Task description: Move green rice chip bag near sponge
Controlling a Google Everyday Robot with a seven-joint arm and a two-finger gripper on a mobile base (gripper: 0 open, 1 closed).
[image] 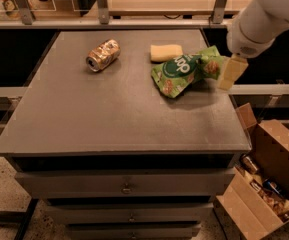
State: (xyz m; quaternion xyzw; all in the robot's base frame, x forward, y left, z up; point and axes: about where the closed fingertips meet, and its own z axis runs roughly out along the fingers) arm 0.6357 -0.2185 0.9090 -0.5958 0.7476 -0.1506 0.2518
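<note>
green rice chip bag (181, 73) on table (84, 114), sponge (166, 52) just beside bag's far edge, can (103, 54) left of bag, end effector (231, 73) at bag's right end, grip unclear

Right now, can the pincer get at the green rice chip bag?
Probably yes. The pincer hangs at the edge of the table, close beside one end of the green rice chip bag, nothing between them. The sponge and can lie beyond the bag.
</note>
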